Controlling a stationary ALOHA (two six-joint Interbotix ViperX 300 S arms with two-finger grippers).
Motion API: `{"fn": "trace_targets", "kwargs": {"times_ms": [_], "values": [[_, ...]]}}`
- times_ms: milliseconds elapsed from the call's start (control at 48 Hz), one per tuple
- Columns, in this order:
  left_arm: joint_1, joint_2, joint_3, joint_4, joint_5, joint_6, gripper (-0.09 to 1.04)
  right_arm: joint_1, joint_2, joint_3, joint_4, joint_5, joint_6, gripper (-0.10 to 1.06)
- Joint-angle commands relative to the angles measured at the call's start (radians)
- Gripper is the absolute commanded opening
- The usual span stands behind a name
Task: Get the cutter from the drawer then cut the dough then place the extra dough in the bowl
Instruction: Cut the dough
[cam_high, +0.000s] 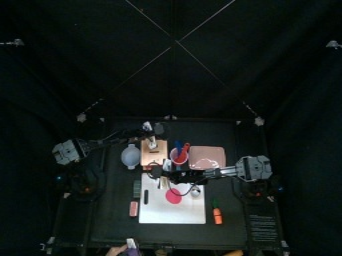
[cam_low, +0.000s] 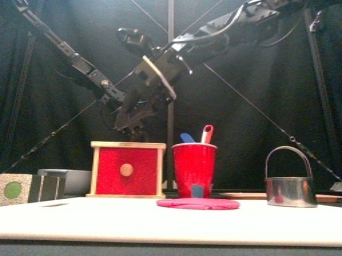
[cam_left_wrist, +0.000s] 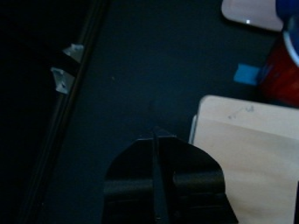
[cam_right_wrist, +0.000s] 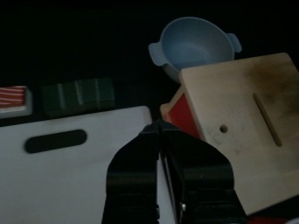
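Both grippers hang empty, jaws pressed together: right gripper (cam_right_wrist: 162, 131) over the smooth white cutting board (cam_right_wrist: 82, 149), left gripper (cam_left_wrist: 156, 138) beside the pale wooden box (cam_left_wrist: 251, 140). Well below them, the round metal cutter (cam_low: 290, 180) stands upright, wire handle arched, near the flat pink dough disc (cam_low: 198, 203).
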Motion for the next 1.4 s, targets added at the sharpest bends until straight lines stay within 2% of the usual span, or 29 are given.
{"fn": "trace_targets", "kwargs": {"times_ms": [21,229,438,562,688,833,938,1188,1396], "values": [[0.0,-0.06,-0.003,-0.025,-0.067,-0.002,0.37,0.015,-0.124,0.044,0.031,-0.005,0.002,0.18],[-0.015,-0.14,0.066,-0.094,-0.19,-0.003,0.37,0.057,-0.319,0.199,0.069,-0.011,0.009,0.32],[-0.107,-0.224,0.179,-0.178,-0.387,-0.002,0.38,0.095,-0.485,0.379,0.14,-0.002,0.014,0.59],[-0.187,-0.275,0.255,-0.236,-0.546,-0.002,0.39,0.117,-0.554,0.46,0.245,0.043,0.014,0.78],[-0.284,-0.318,0.33,-0.268,-0.719,0.0,0.39,0.137,-0.575,0.503,0.348,0.101,0.008,0.9],[-0.426,-0.342,0.431,-0.265,-0.959,-0.002,0.41,0.169,-0.575,0.528,0.417,0.183,0.005,0.92],[-0.514,-0.345,0.483,-0.276,-1.06,-0.011,0.44,0.193,-0.575,0.546,0.44,0.21,0.005,0.92],[-0.673,-0.345,0.531,-0.367,-1.092,-0.087,0.51,0.229,-0.565,0.603,0.495,0.212,0.005,0.92],[-0.732,-0.342,0.545,-0.368,-1.095,-0.127,0.51,0.23,-0.538,0.632,0.509,0.209,0.005,0.92]]}}
